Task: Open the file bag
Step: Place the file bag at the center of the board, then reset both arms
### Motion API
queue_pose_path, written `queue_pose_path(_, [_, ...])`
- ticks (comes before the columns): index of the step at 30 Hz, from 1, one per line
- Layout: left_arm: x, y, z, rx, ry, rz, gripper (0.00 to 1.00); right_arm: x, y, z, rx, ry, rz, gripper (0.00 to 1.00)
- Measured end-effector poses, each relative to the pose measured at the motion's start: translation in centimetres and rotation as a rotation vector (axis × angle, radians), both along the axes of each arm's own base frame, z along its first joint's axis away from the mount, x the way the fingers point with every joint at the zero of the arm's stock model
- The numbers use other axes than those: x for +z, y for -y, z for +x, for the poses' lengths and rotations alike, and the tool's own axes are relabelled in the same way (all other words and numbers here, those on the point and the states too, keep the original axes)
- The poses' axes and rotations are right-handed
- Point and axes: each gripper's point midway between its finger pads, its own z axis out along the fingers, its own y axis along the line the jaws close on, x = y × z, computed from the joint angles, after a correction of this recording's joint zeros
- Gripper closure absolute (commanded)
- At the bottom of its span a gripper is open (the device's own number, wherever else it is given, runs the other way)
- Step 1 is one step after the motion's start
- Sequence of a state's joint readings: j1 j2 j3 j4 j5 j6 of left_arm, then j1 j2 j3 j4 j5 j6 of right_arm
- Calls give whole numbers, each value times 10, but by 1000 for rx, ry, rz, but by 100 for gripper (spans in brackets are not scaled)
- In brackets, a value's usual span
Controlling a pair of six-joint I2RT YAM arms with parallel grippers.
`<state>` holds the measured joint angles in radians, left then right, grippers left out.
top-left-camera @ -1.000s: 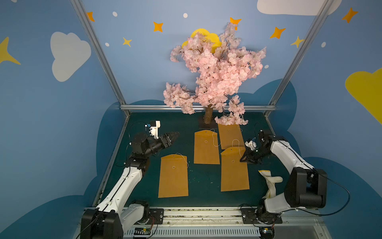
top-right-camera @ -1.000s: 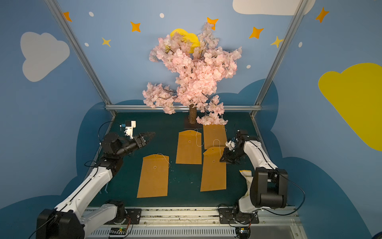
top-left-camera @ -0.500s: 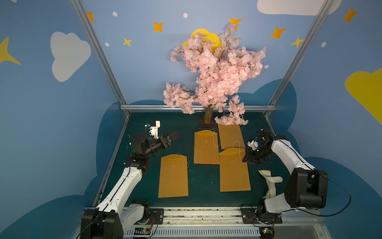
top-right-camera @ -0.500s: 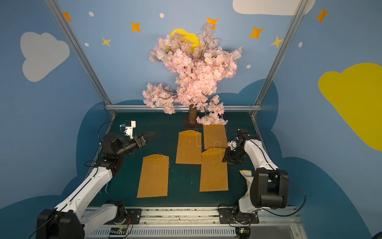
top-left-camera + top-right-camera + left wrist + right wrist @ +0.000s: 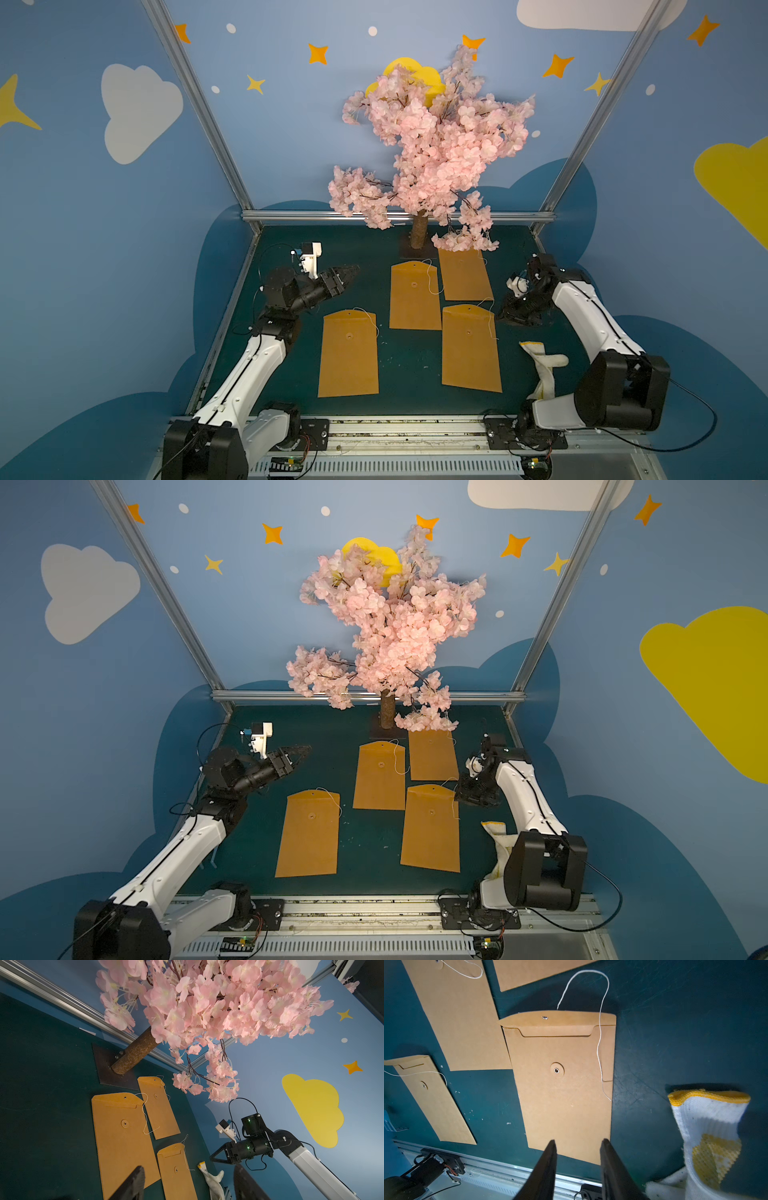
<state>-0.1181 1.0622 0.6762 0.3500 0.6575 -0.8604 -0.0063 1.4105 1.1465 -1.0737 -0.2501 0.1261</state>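
File bag (image 5: 560, 1095) lies flap-open, string (image 5: 600, 1043) loose; left tool (image 5: 352, 272) and right tool (image 5: 579, 1142) gape empty.

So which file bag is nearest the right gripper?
The front-right bag, the one beside the glove; the right gripper hovers right next to it.

Four flat brown file bags are lying face up and lengthwise on the green mat (image 5: 407, 365): the front-left bag (image 5: 348, 353) apart from the rest, the middle bag (image 5: 414, 297), the back bag (image 5: 465, 274) just beside it, and the front-right bag (image 5: 562, 1088) touching the middle bag's near corner. The front-right bag's flap (image 5: 556, 1020) is pointing away from the body, exposing the notched mouth. Its white string (image 5: 600, 1043) is trailing loose along one side, not wound round the round button (image 5: 557, 1070).
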Motion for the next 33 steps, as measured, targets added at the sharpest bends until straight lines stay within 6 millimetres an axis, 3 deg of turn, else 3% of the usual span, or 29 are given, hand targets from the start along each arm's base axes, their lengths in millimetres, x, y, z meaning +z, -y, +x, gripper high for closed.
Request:
queue_pose_path(9, [-20, -11, 2, 73, -64, 64, 27, 14, -15, 13, 14, 117, 35, 58])
queue_pose_path(12, [-30, -22, 1, 139, -87, 119, 1, 11, -21, 16, 22, 140, 46, 50])
queue_pose_path(16, [-48, -39, 1, 232, -135, 205, 0, 9, -25, 20, 23, 179, 60, 20])
queue_pose_path(21, [-72, -68, 1, 381, -201, 334, 0, 11, -25, 25, 18, 261, 65, 16])
queue_pose_path(29, [-82, -135, -1, 691, -187, 607, 0, 9, -10, 22, -11, 447, -7, 16])
queue_pose_path(33, [-111, -157, 1, 746, -155, 796, 0, 2, 7, 23, -90, 574, -78, 12])
